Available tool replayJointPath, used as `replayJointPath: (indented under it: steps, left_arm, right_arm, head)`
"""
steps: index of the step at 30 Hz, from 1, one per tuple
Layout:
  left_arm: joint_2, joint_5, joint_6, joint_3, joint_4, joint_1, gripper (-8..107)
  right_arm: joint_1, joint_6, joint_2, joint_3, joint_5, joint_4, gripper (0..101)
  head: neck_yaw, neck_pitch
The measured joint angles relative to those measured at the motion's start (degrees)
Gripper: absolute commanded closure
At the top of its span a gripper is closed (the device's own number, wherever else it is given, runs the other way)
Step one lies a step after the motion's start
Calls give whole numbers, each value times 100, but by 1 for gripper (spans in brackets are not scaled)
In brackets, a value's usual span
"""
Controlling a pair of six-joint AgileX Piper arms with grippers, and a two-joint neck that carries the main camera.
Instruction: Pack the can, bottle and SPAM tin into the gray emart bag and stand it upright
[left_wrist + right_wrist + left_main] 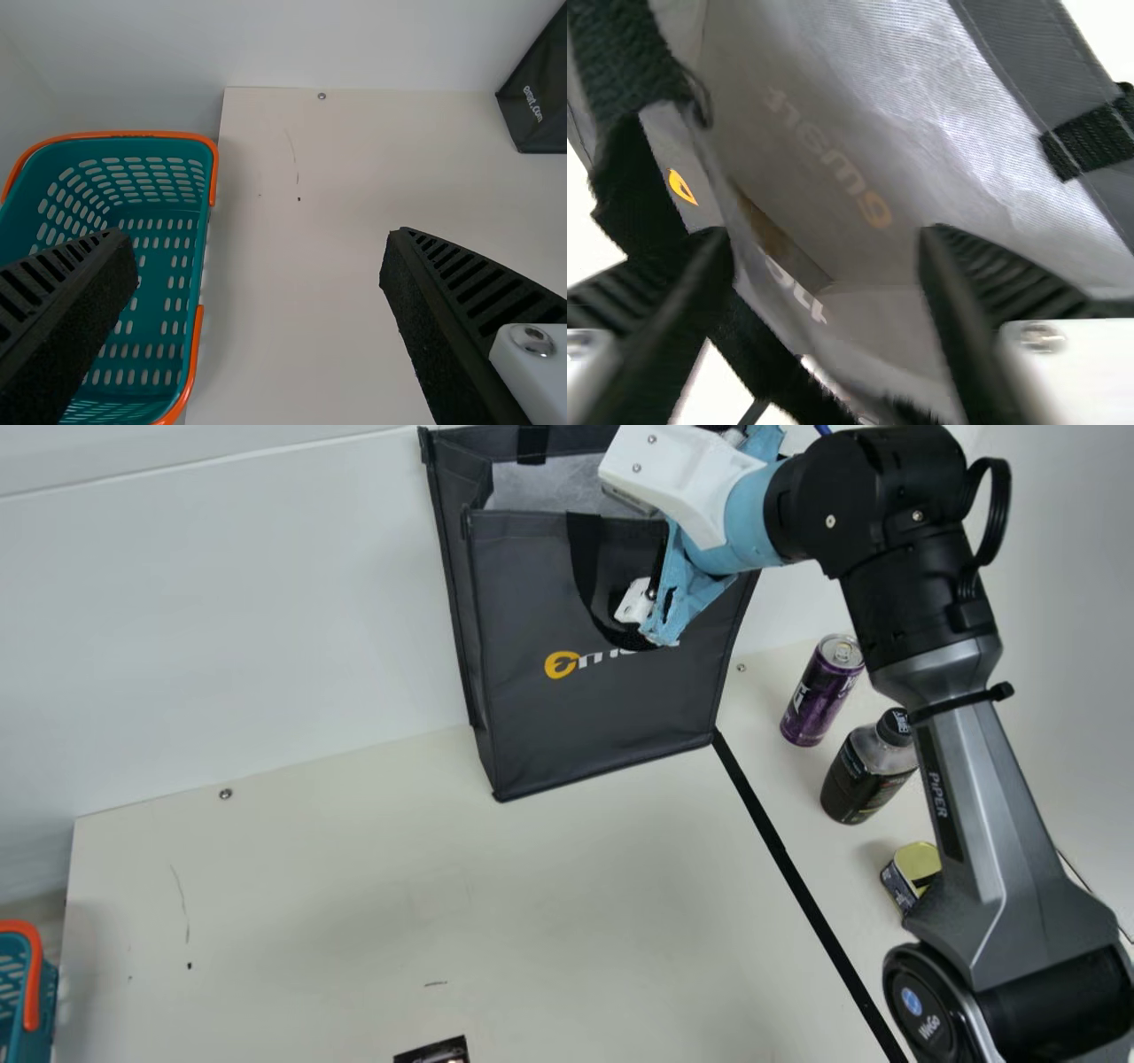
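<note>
Right tool (636,600) gapes astride the bag's front rim (532,516); left tool (260,239) gapes wide.

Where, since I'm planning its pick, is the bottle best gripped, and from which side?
I'd take the bottle around its rounded body, below the tapering shoulder, from the side facing the black tape: it stands upright, with the can and tin off its other sides.
</note>
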Motion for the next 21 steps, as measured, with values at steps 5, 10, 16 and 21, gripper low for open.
replayJointPath:
  steps: [5,10,16,21]
  left_arm:
    - [0,0,0,0,0,0,9]
    - [0,0,0,0,0,0,9]
    - [0,0,0,0,0,0,9]
    - [0,0,0,0,0,0,9]
  right_arm:
    - [-28,-71,57,-17,10,53,93]
    - [-58,-139,120,-75,14,147,101]
    - [-105,-285,155,-191,14,259,101]
    - [-128,-379,181,-278,12,357,101]
  head:
    - [0,0]
    - [0,0]
    - [0,9]
    - [0,0]
